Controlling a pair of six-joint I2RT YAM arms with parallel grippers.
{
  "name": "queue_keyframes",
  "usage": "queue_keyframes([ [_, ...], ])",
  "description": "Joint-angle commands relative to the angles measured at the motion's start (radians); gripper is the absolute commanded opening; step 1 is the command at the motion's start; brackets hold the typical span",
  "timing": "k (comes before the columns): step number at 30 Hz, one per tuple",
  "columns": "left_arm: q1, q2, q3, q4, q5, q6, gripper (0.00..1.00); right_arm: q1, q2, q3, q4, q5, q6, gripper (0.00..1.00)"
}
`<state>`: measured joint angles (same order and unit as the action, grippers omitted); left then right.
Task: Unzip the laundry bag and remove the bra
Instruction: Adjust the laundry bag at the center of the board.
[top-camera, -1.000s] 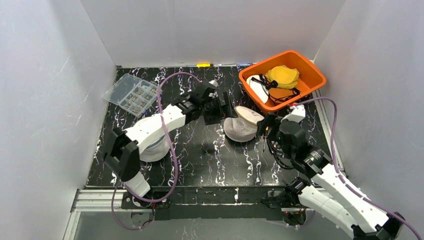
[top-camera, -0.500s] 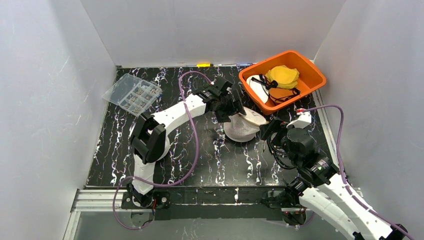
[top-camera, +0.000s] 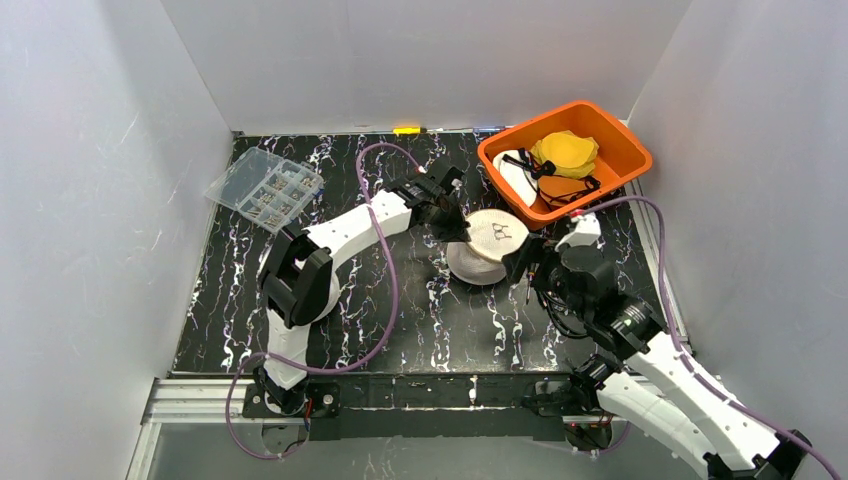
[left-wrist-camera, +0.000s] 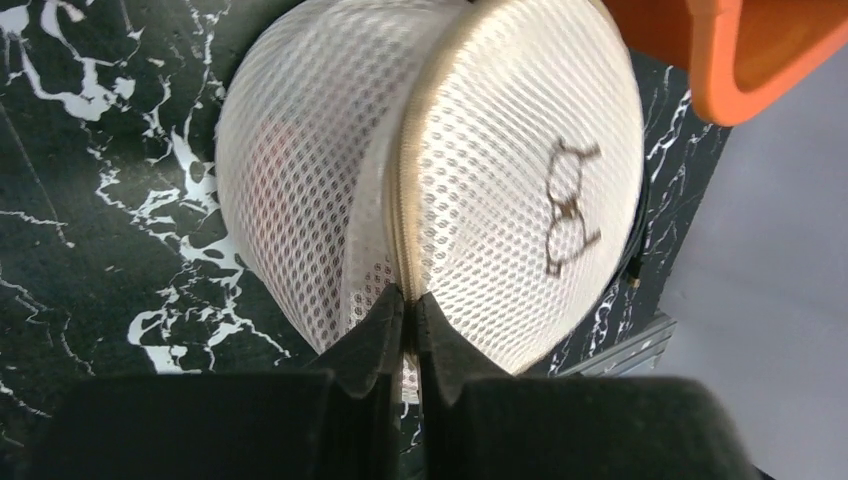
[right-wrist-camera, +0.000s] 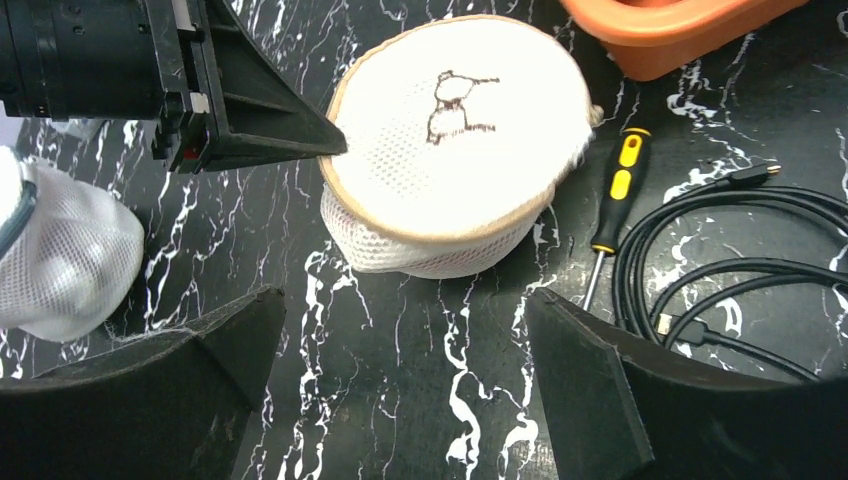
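Looks like open white mesh cloth on the laundry bag (left-wrist-camera: 500, 150), edged with a beige woven zip band; smooth, glossy black stone-look with white veins on the worktop (right-wrist-camera: 400, 380); smooth orange plastic on the bin (right-wrist-camera: 680, 40); matt black on the pads (left-wrist-camera: 365, 345) of the left claw (left-wrist-camera: 408, 300).

Two mesh bags: the round laundry bag (right-wrist-camera: 455, 120) and a second laundry bag (right-wrist-camera: 65, 255). One orange bin (top-camera: 621, 131), its piled contents too tangled to count. One clear compartment box (top-camera: 265, 188), one yellow-handled screwdriver (right-wrist-camera: 618, 195), one coiled black cable (right-wrist-camera: 730, 270) and one small yellow item (top-camera: 407, 130). Two grippers: the left gripper (left-wrist-camera: 408, 300) and the right gripper (right-wrist-camera: 400, 295)
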<state>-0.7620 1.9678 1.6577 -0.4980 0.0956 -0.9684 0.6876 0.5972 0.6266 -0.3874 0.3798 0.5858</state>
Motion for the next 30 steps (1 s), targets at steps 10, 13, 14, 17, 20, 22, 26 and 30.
queue_keyframes([
  [10, 0.157, -0.359, -0.396, 0.226, 0.216, 0.067, 0.00, -0.003, 0.167, 0.150, 0.073, -0.040, 0.009, 0.99],
  [13, 0.203, -0.457, -0.516, 0.301, 0.292, 0.082, 0.00, -0.006, 0.205, 0.151, 0.097, -0.075, 0.022, 0.99],
  [14, 0.213, -0.484, -0.538, 0.311, 0.306, 0.092, 0.00, -0.010, 0.217, 0.148, 0.111, -0.098, 0.030, 0.99],
  [17, 0.233, -0.552, -0.594, 0.342, 0.352, 0.130, 0.00, -0.037, 0.246, 0.127, 0.171, -0.202, 0.054, 0.99],
  [20, 0.263, -0.608, -0.635, 0.367, 0.405, 0.180, 0.00, -0.090, 0.256, 0.073, 0.287, -0.342, 0.077, 0.99],
  [22, 0.284, -0.619, -0.639, 0.360, 0.450, 0.224, 0.00, -0.135, 0.266, 0.043, 0.351, -0.440, 0.089, 0.99],
  [26, 0.309, -0.619, -0.615, 0.313, 0.513, 0.324, 0.00, -0.245, 0.313, -0.019, 0.473, -0.600, 0.115, 0.99],
  [30, 0.319, -0.629, -0.607, 0.323, 0.570, 0.380, 0.00, -0.360, 0.365, -0.138, 0.716, -0.802, 0.201, 0.94],
])
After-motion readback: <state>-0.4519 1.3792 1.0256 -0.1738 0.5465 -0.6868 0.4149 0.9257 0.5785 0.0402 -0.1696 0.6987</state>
